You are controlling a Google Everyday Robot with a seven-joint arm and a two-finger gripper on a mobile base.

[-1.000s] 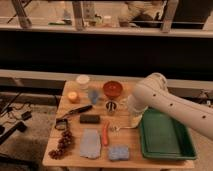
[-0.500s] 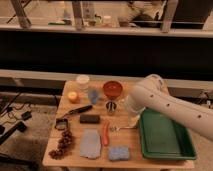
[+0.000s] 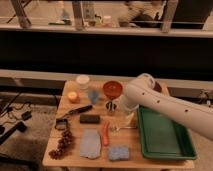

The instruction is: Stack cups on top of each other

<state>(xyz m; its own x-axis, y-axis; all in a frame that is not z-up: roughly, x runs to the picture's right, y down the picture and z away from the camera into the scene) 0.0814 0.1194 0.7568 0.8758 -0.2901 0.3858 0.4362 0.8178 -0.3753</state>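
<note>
The blue cup (image 3: pixel 93 95) stands on the table (image 3: pixel 75 156) left of the red bowl (image 3: pixel 112 89). The silver cup (image 3: pixel 111 106) sits apart from it, just in front of that bowl. My gripper (image 3: pixel 120 118) hangs well above the table, just right of the silver cup, fingers spread wide, with the green tray (image 3: pixel 162 134) to its right.

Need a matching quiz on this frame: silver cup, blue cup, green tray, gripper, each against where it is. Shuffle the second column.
1 silver cup
2 blue cup
3 green tray
4 gripper

A on the table's right side
B just in front of the orange-red bowl
C between the orange fruit and the bowl
D well above the table, beside the silver cup

Pairs: 1-B, 2-C, 3-A, 4-D
</note>
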